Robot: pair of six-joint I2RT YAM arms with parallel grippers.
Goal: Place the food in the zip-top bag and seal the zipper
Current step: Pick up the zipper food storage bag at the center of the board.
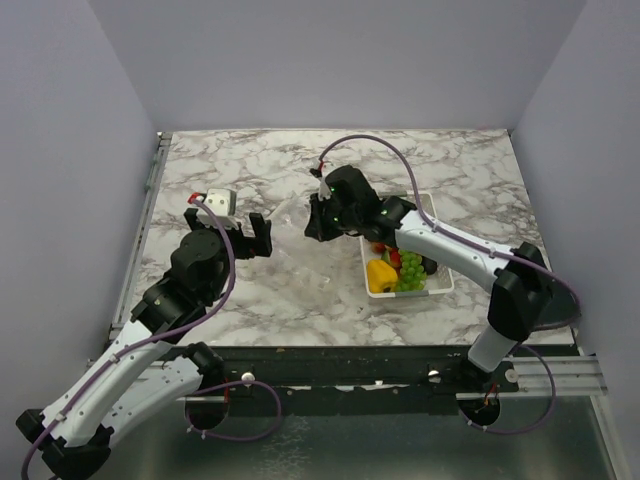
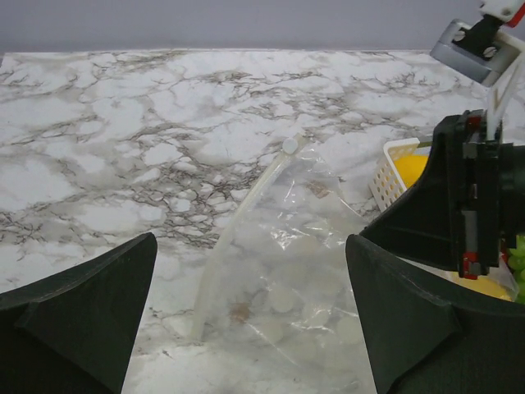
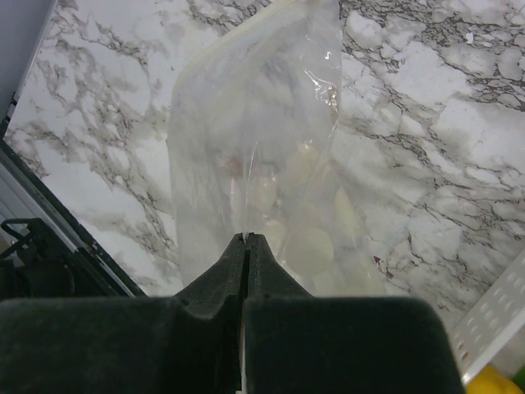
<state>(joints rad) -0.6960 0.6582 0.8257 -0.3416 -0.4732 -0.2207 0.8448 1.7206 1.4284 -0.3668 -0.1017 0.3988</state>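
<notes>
The clear zip-top bag [image 1: 300, 262] with white dots lies on the marble between the arms. My right gripper [image 1: 316, 222] is shut on one edge of the bag [image 3: 256, 148] and lifts that edge; the fingertips [image 3: 238, 250] pinch the film. The whitish zipper [image 2: 238, 238] runs along the bag's left edge in the left wrist view. My left gripper [image 1: 230, 228] is open and empty, its jaws wide apart just short of the bag [image 2: 295, 279]. The food sits in the white basket [image 1: 440, 285]: yellow pepper [image 1: 380, 275], green grapes [image 1: 410, 272], a red strawberry [image 1: 393, 256].
The white slotted basket [image 2: 392, 176] stands right of the bag, close behind my right gripper [image 2: 476, 197]; it also shows in the right wrist view [image 3: 492, 320]. The table's metal rail runs along the left edge [image 1: 150, 190]. Grey walls enclose the table.
</notes>
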